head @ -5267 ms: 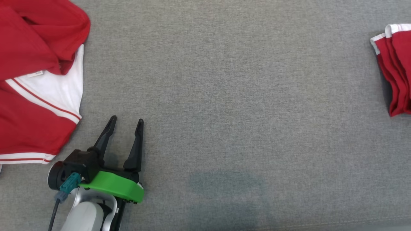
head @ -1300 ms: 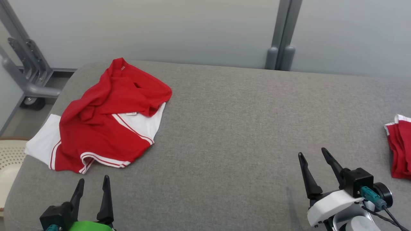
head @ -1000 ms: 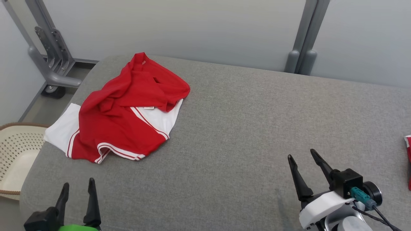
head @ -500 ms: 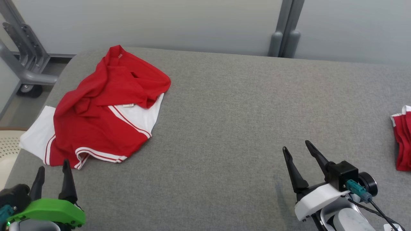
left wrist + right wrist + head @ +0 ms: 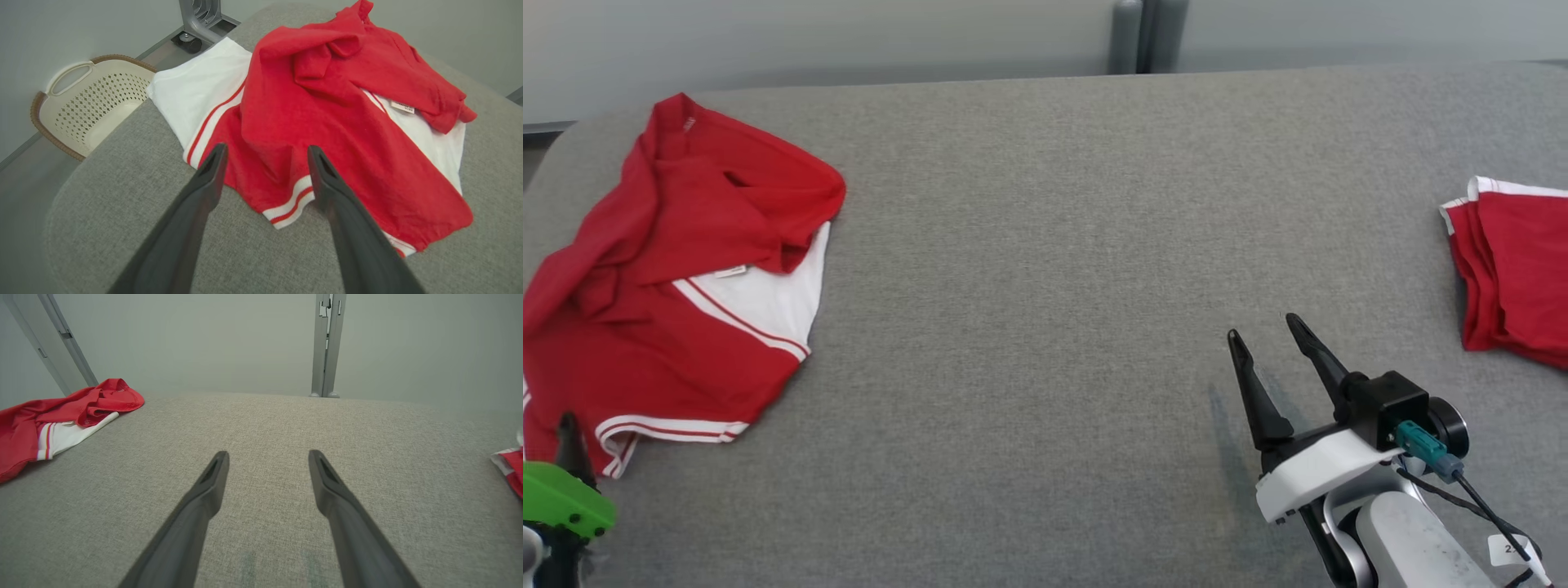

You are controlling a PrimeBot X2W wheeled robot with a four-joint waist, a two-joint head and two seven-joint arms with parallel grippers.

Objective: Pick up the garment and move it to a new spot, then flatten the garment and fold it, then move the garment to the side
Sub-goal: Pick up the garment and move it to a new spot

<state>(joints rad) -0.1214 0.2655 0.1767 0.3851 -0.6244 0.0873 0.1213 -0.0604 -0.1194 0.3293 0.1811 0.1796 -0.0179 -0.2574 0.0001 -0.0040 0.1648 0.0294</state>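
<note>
Shirt (image 5: 678,269): crumpled heap, left end of grey cushion (image 5: 1045,245). Soft, light, floppy; likely sags when lifted. Pinch striped hem (image 5: 292,200) by cushion's front edge. Left gripper (image 5: 266,150): fingers apart, empty, cushion's front-left corner. Right gripper (image 5: 1263,327): apart, empty, cushion's right half.

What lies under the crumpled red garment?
It rests on the grey cushion. The crumpled red garment has red folds overlapping its own white panel. Anything else beneath the cloth is covered.
</note>
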